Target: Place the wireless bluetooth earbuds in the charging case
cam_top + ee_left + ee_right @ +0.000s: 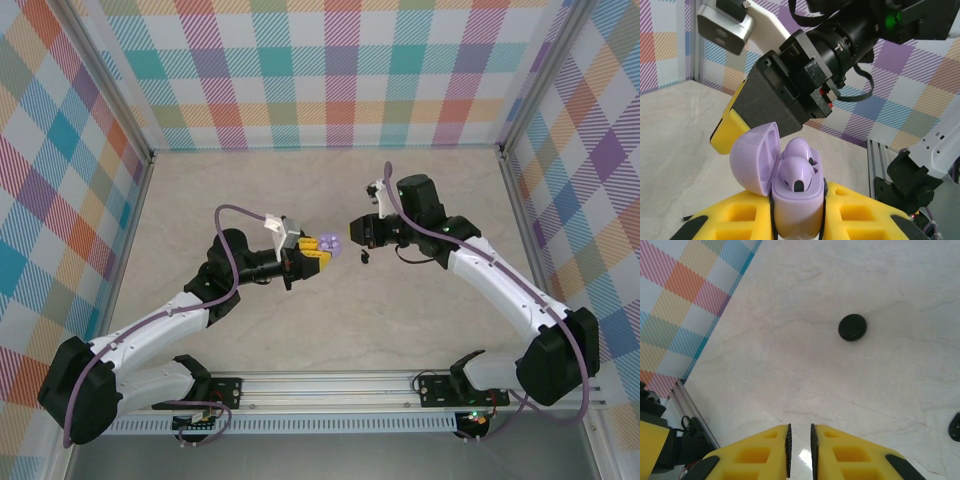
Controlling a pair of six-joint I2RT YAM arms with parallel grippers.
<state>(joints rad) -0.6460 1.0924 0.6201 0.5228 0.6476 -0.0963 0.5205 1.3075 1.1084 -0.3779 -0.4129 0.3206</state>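
My left gripper (318,251) is shut on a lavender charging case (329,245) and holds it up off the table. In the left wrist view the case (795,212) stands between the yellow fingers (860,210) with its lid (754,157) hinged open to the left. Two lavender earbuds (799,172) sit in its wells, one behind the other. My right gripper (357,232) hovers just right of the case, and one of its yellow fingers (727,131) shows beside the lid. Seen from the right wrist, that gripper (800,440) has its pads a thin slit apart and nothing between them.
A round black puck (852,327) lies on the marble tabletop (790,340) below the right gripper, seen as a small dark spot (364,257) from above. Another dark object (955,427) is cut by the frame's right edge. Checked walls (330,70) close in the table.
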